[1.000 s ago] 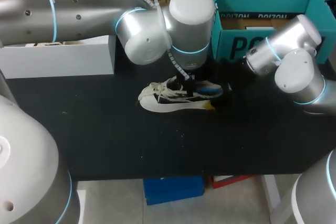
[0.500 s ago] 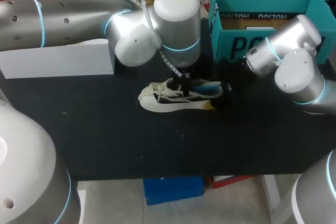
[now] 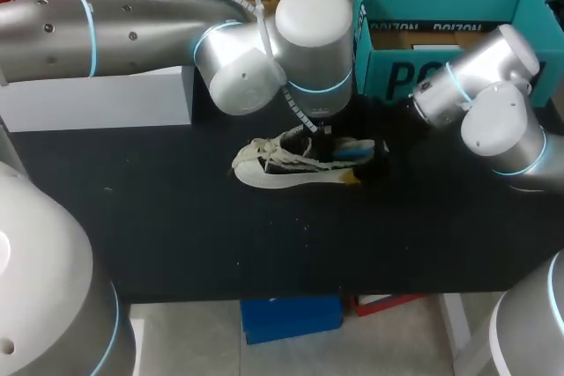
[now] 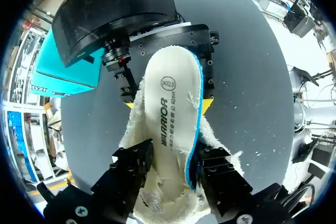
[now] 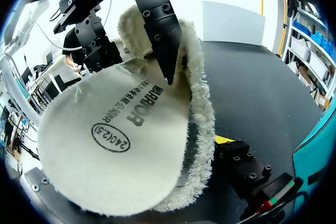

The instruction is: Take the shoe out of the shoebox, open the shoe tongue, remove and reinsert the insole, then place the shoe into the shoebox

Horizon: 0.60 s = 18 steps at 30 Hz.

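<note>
At centre frame, the left gripper (image 4: 176, 154) pinches the white, blue-edged foam insole (image 4: 176, 93) above the fleecy cream shoe (image 3: 264, 173); pushed in off-line, it could buckle.

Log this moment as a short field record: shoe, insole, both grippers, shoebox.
shoe: on the table, outside the shoebox
insole: raised from the shoe's opening, printed face showing
left gripper: shut on the insole
right gripper: at the shoe's heel end, fingers either side of it
shoebox: teal, open, behind the shoe
</note>
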Each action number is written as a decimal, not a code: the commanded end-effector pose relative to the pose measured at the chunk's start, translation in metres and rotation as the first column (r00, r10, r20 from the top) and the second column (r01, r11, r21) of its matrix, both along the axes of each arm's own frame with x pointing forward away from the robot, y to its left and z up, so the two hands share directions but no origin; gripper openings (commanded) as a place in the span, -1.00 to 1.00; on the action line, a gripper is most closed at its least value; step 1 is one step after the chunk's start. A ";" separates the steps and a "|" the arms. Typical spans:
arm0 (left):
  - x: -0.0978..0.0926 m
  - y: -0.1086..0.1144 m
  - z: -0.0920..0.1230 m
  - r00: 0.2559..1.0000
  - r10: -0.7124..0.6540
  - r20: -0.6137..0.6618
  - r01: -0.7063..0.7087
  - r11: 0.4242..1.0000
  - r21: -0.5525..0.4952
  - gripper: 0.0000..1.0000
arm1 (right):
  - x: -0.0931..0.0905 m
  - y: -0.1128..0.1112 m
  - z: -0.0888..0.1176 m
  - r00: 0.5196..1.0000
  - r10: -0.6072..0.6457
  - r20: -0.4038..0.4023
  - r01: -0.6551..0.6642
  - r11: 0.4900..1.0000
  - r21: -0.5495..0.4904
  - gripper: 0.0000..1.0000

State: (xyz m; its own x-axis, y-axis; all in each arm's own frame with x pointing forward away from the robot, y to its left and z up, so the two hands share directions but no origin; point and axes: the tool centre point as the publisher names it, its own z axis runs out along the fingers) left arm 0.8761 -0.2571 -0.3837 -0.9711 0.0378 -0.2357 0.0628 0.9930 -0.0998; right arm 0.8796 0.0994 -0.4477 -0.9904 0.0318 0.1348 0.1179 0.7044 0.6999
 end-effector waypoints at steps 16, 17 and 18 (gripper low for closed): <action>0.012 -0.026 0.003 0.995 -0.060 0.075 0.061 0.998 -0.017 -0.02 | 0.000 0.002 -0.005 1.000 -0.001 -0.002 0.001 1.000 -0.004 -1.00; 0.012 -0.027 0.003 0.995 -0.062 0.076 0.064 0.998 -0.021 -0.03 | 0.000 0.002 -0.005 1.000 -0.001 -0.002 0.001 1.000 -0.004 -1.00; 0.012 -0.029 0.004 0.995 -0.064 0.076 0.066 0.998 -0.022 -0.04 | 0.000 0.002 -0.005 1.000 -0.001 -0.002 0.001 1.000 -0.004 -1.00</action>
